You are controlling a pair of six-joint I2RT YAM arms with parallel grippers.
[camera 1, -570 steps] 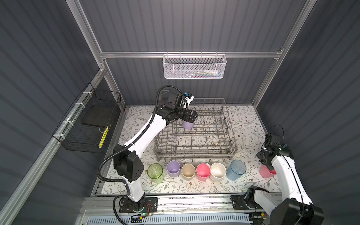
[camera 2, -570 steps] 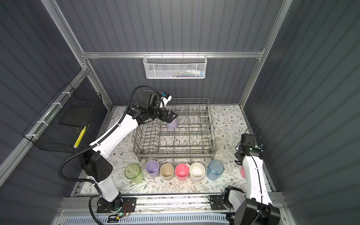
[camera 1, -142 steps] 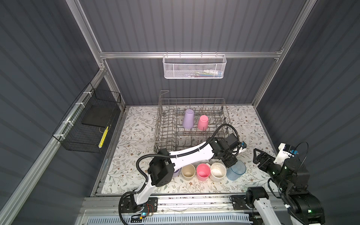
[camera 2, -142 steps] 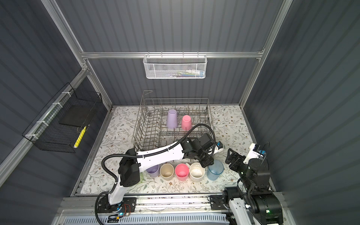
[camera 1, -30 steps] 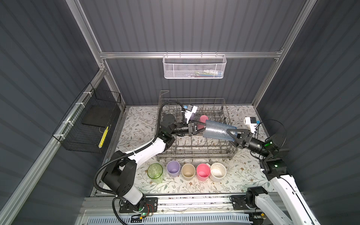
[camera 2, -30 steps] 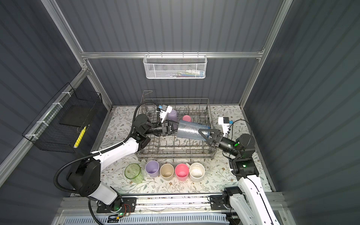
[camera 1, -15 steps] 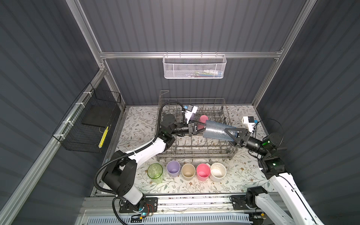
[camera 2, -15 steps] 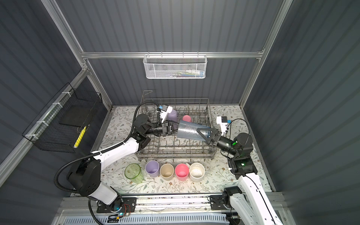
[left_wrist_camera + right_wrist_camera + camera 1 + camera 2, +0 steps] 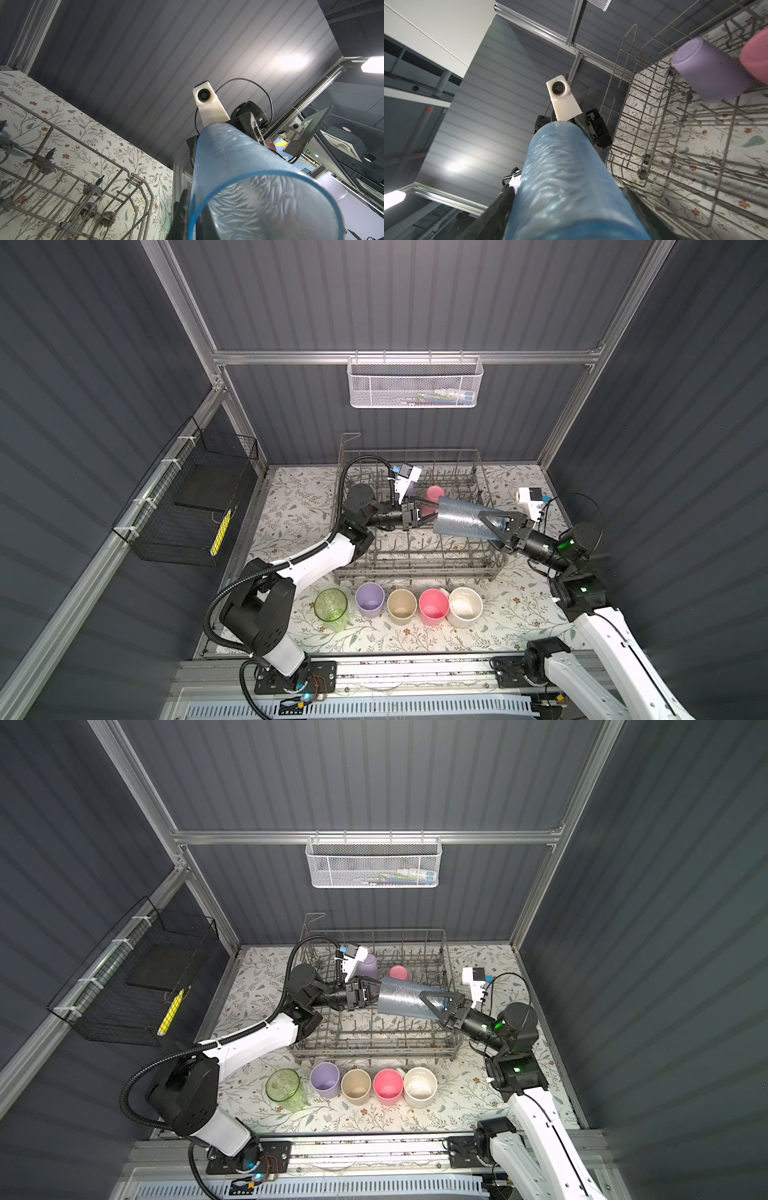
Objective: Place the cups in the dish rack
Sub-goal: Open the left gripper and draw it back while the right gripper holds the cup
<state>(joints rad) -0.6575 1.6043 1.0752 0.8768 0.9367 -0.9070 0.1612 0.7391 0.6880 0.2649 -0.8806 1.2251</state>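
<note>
blue cup (image 9: 461,519) hangs on its side between two grippers above the dish rack (image 9: 415,569), centre of both top views.
the left gripper (image 9: 432,510) is pinched tight on the rim of the cup's open mouth, one of its fingers (image 9: 180,209) outside the wall. the right gripper (image 9: 485,523) has its fingers (image 9: 500,207) spread wide round the closed end, lying along both sides; whether they press cannot be told. a lilac cup (image 9: 368,965) and a pink cup (image 9: 435,492) stand upside down at the rack's back, upper centre.
</note>
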